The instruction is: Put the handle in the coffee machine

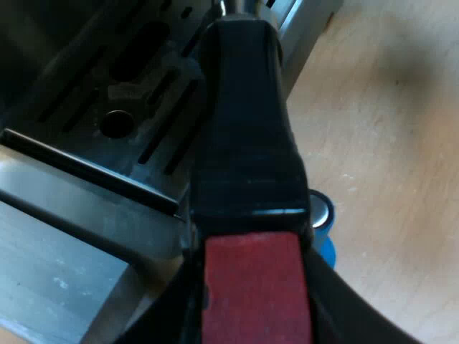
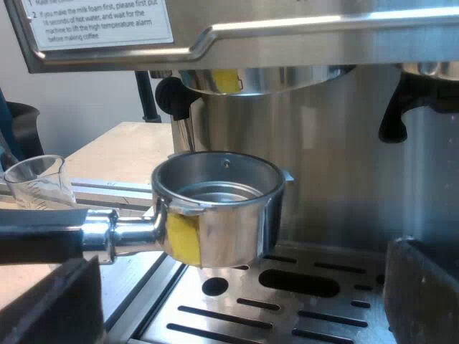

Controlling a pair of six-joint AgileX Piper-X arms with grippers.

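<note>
left claw (image 1: 251,315): closed on the handle (image 1: 247,143), one black finger (image 1: 154,322) on each side of it, just by the red end (image 1: 254,287).
right claw (image 2: 237,287): open, its two fingers wide apart with nothing between them, low over the drip tray (image 2: 287,308) and facing the machine's front.
handle: dark and thick, and it ran away from the left claw toward the machine. in the right wrist view it showed as a dark bar joined to a shiny metal neck.
holder (image 2: 222,215): a round metal cup, mouth up and about level. it hung in the air above the drip tray, right under the brew head (image 2: 265,79). there was a clear gap between its rim and the head, so it was not locked in. it had a yellow patch on its wall beside the neck.
espresso machine (image 2: 323,29): a steel front with a printed label by its upper edge. the brew head was a round steel ring above the holder.
drip tray: a slotted metal grid, seen under the handle in the left wrist view.
measuring glass (image 2: 36,183): clear and upright, beside the machine, beyond the handle.
tamper (image 1: 324,229): blue with a metal face, on the table (image 1: 387,143), close to the handle's red end and partly hidden by it.
table: pale wood, next to the drip tray.
</note>
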